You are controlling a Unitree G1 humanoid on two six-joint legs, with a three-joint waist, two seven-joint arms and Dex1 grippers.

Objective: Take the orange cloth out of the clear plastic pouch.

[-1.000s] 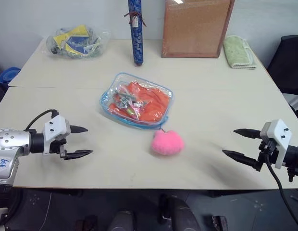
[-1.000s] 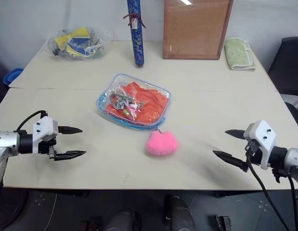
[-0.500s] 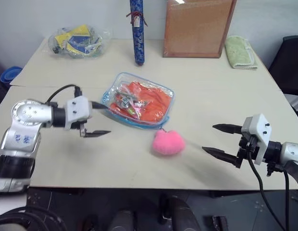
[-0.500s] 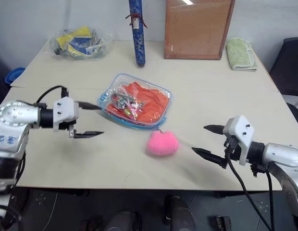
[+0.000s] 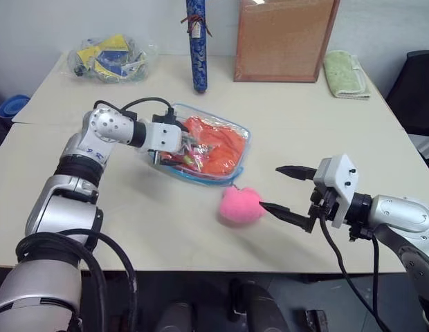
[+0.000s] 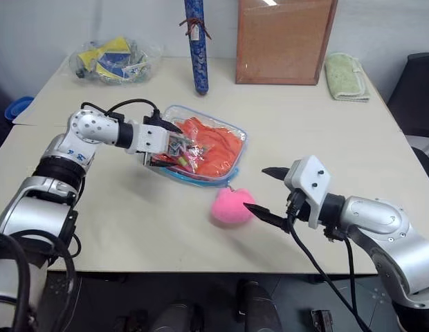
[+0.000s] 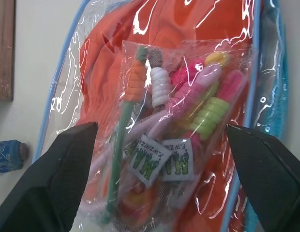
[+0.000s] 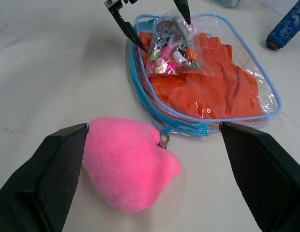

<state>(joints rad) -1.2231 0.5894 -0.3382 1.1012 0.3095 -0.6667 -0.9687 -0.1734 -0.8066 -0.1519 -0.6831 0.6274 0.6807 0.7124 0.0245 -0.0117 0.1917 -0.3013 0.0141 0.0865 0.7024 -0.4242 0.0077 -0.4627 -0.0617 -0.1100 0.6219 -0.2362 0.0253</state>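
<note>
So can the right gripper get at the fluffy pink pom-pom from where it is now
Probably yes. The right gripper is open, its fingers above and to the right of the fluffy pink pom-pom on the beige table, with nothing between them. The left gripper is up at the clear plastic pouch, out of the way.

orange cloth (image 7: 198,29) partly hidden behind small packet (image 7: 179,130), pouch contact unclear

white paper label (image 7: 164,162) inside the small clear packet (image 7: 184,121) of colourful hair ties, green block letters partly legible as "MA", a line of small dark print above it too fine to read, no other legible text
</note>
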